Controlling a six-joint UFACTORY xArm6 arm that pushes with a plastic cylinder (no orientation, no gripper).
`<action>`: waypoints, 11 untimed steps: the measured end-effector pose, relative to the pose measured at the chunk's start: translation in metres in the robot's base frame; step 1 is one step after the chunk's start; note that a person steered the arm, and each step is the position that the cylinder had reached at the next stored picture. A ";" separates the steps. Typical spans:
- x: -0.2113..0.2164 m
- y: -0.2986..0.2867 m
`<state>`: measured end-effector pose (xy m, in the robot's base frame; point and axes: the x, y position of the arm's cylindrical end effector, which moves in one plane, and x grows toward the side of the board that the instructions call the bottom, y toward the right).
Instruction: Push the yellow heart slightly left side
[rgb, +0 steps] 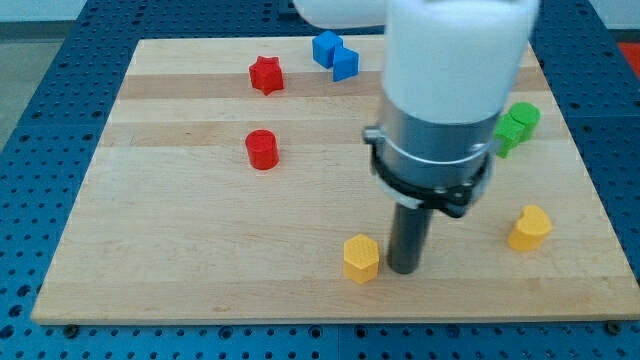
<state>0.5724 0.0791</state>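
Working from the view's left, we first meet the red plastic cylinder (261, 149) and, at its 12 o'clock, the red plastic star (265, 74), both well apart from the work. Further right, near the top edge of the pale, striped wooden board (150, 250), sit the two blue plastic blocks (335, 55), touching each other.

Next comes a yellow plastic block (361, 258) near the bottom edge; its outline reads closer to a hexagon than a heart. My tip (404, 270), a bare dark rod with nothing to open or close, stands just beside it at its 3 o'clock; contact cannot be told.

We judge the approach unfinished and the push yet to begin: a short slide towards 9 o'clock.

The green plastic block (517, 125) is partly hidden by the arm. At the far right, the other yellow plastic block (530, 227) is the heart.
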 end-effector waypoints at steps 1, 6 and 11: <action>0.000 0.045; -0.027 0.160; -0.035 0.105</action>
